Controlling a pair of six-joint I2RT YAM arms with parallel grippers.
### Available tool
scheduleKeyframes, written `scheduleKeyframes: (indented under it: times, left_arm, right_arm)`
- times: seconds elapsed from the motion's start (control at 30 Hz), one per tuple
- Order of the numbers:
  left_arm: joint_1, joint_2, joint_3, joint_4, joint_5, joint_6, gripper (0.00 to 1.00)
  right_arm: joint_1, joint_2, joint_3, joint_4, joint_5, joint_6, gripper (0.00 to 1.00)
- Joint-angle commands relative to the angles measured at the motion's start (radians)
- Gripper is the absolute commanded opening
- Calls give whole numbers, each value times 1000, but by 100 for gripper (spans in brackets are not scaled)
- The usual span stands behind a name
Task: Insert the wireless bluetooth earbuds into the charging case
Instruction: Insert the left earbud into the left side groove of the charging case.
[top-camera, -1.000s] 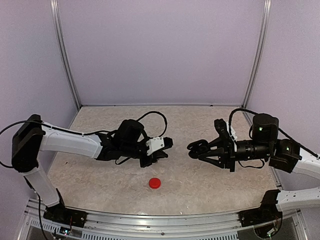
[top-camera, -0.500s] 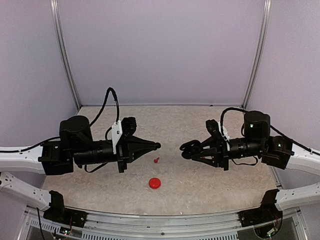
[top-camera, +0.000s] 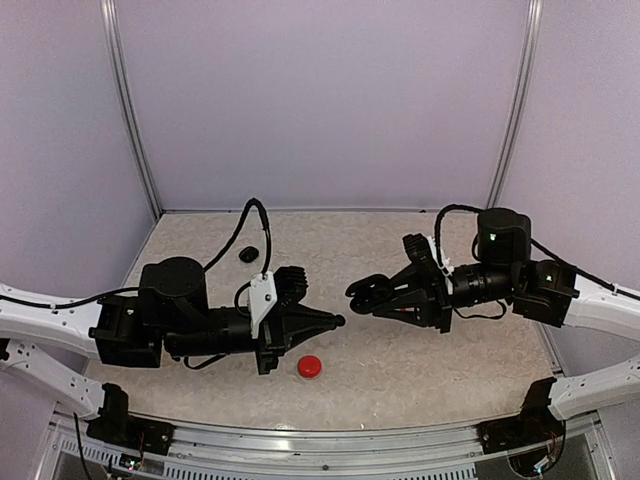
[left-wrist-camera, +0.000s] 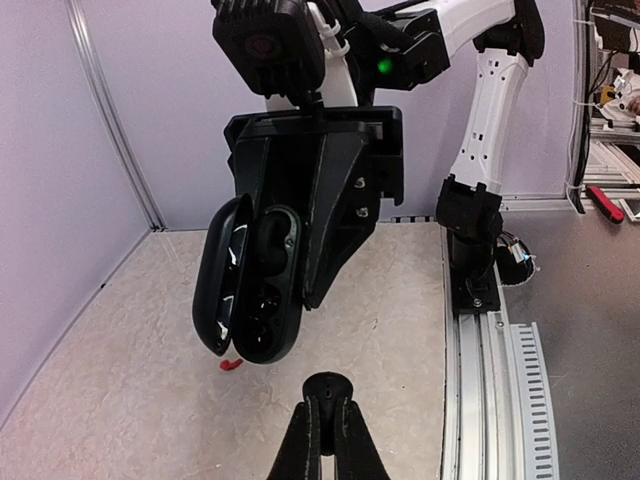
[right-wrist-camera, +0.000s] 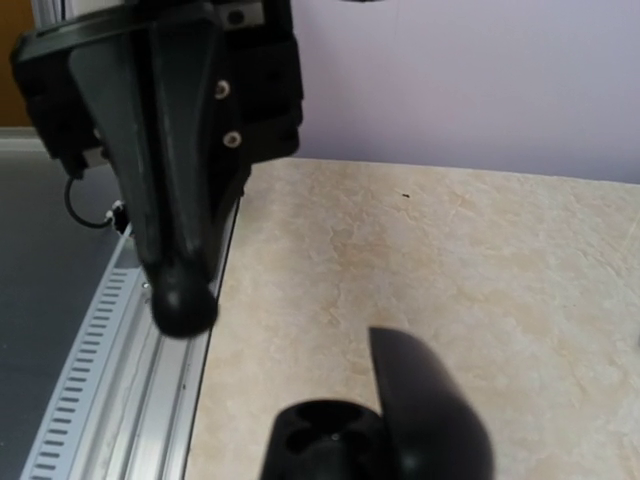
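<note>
Beige marbled tabletop (top-camera: 400, 370), lilac backdrop walls (top-camera: 320, 100), slotted aluminium rail (top-camera: 330, 440) along near edge.

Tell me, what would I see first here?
The right gripper holds an open black charging case in the air, mid-scene. The left gripper, shut on a black earbud, points its tip toward it. Below them a round red object lies on the table.

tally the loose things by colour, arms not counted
Red: 2, a round case and a tiny earbud
Black: 3, an open charging case held in the right gripper, an earbud held in the left gripper, and a small oval item far back on the table, too small to identify
Total: 5
</note>
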Motion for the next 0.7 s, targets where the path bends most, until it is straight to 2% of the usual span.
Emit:
scheduleKeyframes:
  times: [0.0, 0.67]
  left_arm:
    - [-4, 3, 27, 60, -50, -27, 0]
    - [9, 110, 104, 3, -86, -5, 0]
  right_arm:
    - [20, 21, 37, -24, -11, -33, 0]
    - [61, 56, 54, -26, -13, -36, 0]
